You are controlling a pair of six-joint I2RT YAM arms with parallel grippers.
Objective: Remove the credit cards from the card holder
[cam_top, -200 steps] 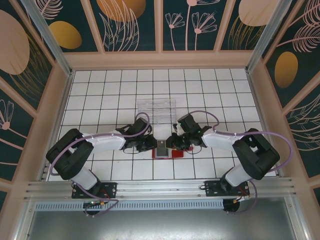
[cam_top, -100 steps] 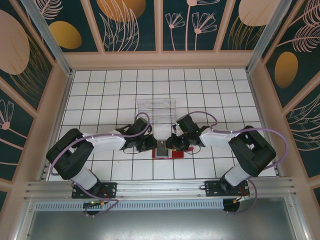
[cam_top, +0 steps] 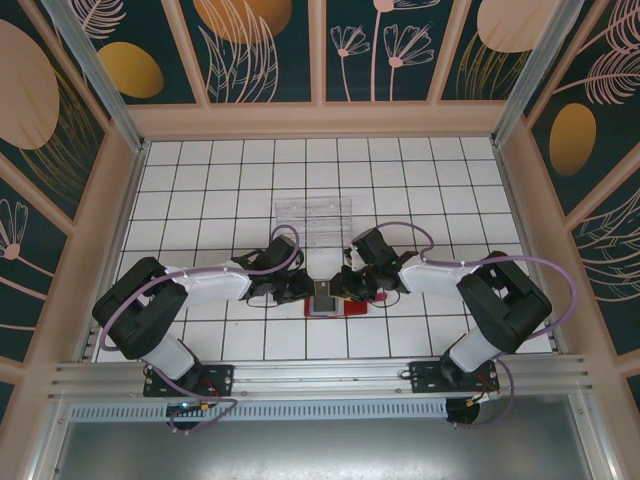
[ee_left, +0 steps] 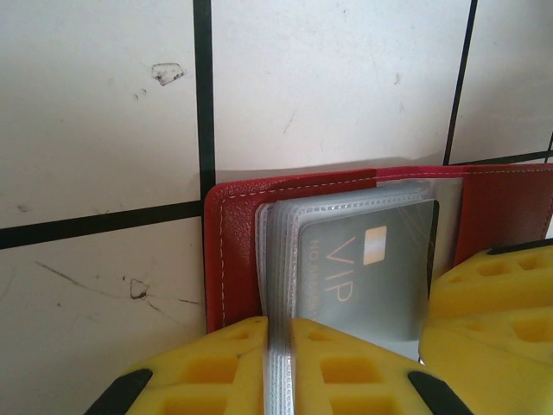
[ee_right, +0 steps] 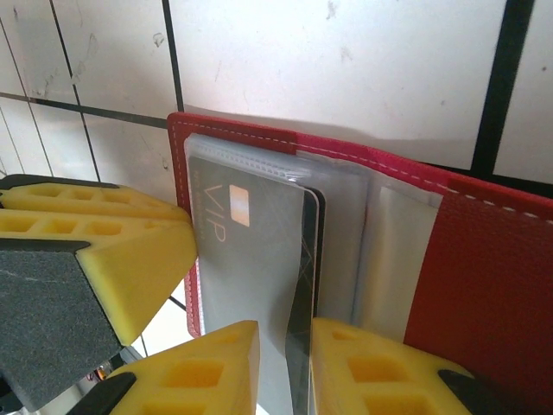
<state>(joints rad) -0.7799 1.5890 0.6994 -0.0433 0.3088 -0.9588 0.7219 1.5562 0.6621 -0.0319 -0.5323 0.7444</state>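
1. Both grippers are working over the card holder [ee_left: 233, 251], which lies open on the white tiled table [cam_top: 200, 180].
2. My left gripper [ee_left: 278, 335] is pressed together on the holder's stack of clear sleeves [ee_left: 275, 259], coming in from the holder's left side. I judge it is there to anchor the holder.
3. My right gripper [ee_right: 285, 341], on the holder's right side, is open around the edge of a grey credit card [ee_right: 251, 259] marked VIP. A dark edge [ee_right: 307, 294], perhaps a second card, lies against it between the same fingers.
4. The card's long axis runs across the line between the two grippers, and its far side is tucked in a sleeve. The pull should therefore go straight back toward the holder's right.
5. The left finger sits just beside the card, so any sideways drift risks a knock. A clear tray [cam_top: 315, 215] lies beyond the holder, well apart.
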